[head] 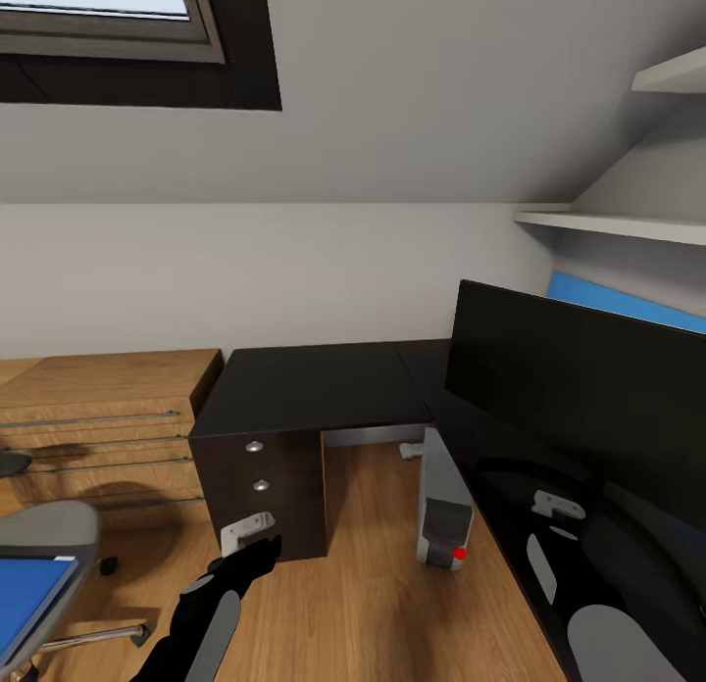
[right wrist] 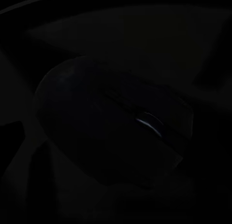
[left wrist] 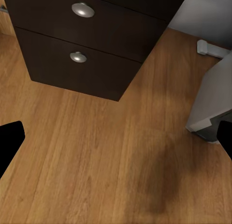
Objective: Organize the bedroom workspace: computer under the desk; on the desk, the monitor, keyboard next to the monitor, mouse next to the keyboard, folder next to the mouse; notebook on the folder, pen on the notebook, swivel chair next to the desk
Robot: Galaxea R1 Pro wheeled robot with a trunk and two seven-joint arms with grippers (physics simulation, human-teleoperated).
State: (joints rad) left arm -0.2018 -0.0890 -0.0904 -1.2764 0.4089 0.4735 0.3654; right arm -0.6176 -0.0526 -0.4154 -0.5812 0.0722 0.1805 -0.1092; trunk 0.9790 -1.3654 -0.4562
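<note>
Overhead, a sloped white ceiling with a dark-framed skylight [head: 118, 35] at 11 o'clock; white shelves [head: 628, 221] at 2 o'clock.

Floor [head: 373, 584]: light wood boards, seen at centre and again in the left wrist view.

Desk [head: 324, 388]: glossy black L-shaped top, running from centre round to 4 o'clock. Black drawers [head: 260, 486] with silver knobs beneath its near end; both knobs appear close in the left wrist view.

Wooden cabinet [head: 98, 417]: light wood, at 9 o'clock, beside the desk.

Monitor [head: 579, 388]: wide black screen, standing on the desk at 3 o'clock.

Computer [head: 443, 506]: light grey tower with a red mark, on the floor under the desk edge, just right of centre.

Swivel chair [head: 49, 535]: grey padded seat at 8 o'clock, chrome base partly seen, well apart from the desk.

Folder [head: 29, 594]: bright blue, lying on the chair seat.

Mouse [right wrist: 113, 122]: black, rounded, very dim in the right wrist view, close to the camera; contact with the right hand cannot be told.

Left hand [head: 257, 553]: black, at 7 o'clock, over the floor before the drawers; fingers apart, holding nothing.
</note>
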